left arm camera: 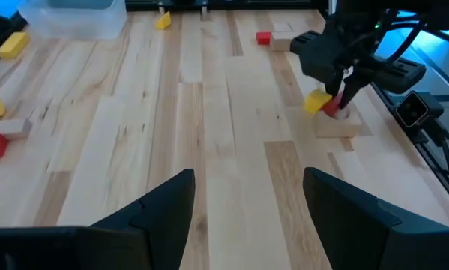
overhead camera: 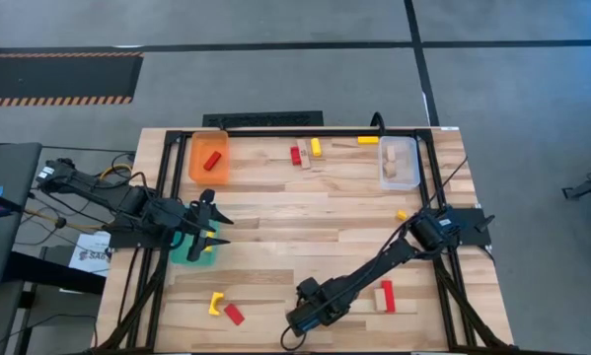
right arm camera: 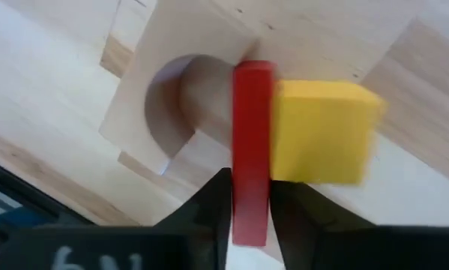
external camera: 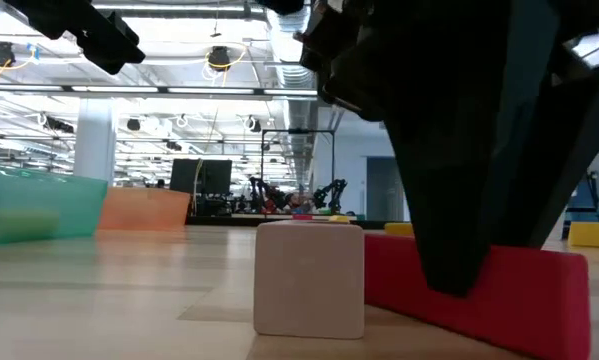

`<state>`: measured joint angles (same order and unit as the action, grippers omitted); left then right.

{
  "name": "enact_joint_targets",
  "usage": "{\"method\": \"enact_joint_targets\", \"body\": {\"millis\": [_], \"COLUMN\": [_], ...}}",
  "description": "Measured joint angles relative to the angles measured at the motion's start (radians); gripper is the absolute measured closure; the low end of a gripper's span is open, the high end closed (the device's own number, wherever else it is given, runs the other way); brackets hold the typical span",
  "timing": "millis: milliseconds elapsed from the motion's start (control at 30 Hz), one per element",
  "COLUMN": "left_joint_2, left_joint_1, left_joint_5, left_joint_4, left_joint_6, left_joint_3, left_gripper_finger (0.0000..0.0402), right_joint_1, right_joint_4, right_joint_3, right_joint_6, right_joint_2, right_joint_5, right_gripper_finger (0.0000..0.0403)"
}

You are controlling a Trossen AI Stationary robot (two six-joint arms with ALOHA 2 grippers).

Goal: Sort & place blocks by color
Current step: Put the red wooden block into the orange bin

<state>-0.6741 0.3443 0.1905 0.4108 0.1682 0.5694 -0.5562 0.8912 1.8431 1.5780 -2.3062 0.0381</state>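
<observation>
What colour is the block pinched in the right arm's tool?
Red. The right tool grips a thin red block, clearest in the right wrist view.

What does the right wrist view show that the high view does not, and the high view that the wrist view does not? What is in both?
Only the right wrist view: the right gripper shut on a red block, a yellow block against its side, and an arched wooden block under them. Only the high view: the orange bin, the clear bin, and the teal bin with the open left gripper above it. Both: the right arm's end and the wooden table.
</observation>
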Motion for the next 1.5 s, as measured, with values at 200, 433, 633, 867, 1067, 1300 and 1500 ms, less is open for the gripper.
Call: {"method": "enact_joint_targets", "body": {"millis": [200,433,633,867,1067,1300,1500], "left_joint_2": [0.0,0.0,0.0,0.0,0.0,-0.006,-0.07], "left_joint_1": [0.0,0.0,0.0,-0.041,-0.184,-0.438,-0.663], "left_joint_5": [0.0,0.02,0.07,0.178,0.238,-0.116,-0.395], "left_joint_4": [0.006,0.026,0.026,0.014,-0.074,-0.197,-0.35], "left_joint_6": [-0.004,-0.01,-0.048,-0.041,0.032,0.105,0.141], "left_joint_3": [0.0,0.0,0.0,0.0,0.0,0.0,0.0], "left_gripper_finger": [0.0166,0.0166,0.0166,0.0166,0.0166,0.0166,0.0166], "right_joint_1": [0.001,0.007,0.022,0.093,0.198,0.324,0.494], "right_joint_4": [-0.002,0.008,0.04,0.035,-0.006,-0.034,-0.037], "right_joint_3": [0.001,-0.004,-0.002,0.0,0.0,-0.001,-0.023], "right_joint_6": [-0.032,-0.035,-0.036,-0.216,-0.482,-0.749,-1.03], "right_joint_2": [-0.003,0.061,0.191,0.332,0.391,0.434,0.449], "right_joint_5": [0.001,-0.02,-0.111,-0.31,-0.324,-0.277,-0.113], "right_gripper_finger": [0.0357,0.036,0.036,0.0359,0.0359,0.0359,0.036]}}
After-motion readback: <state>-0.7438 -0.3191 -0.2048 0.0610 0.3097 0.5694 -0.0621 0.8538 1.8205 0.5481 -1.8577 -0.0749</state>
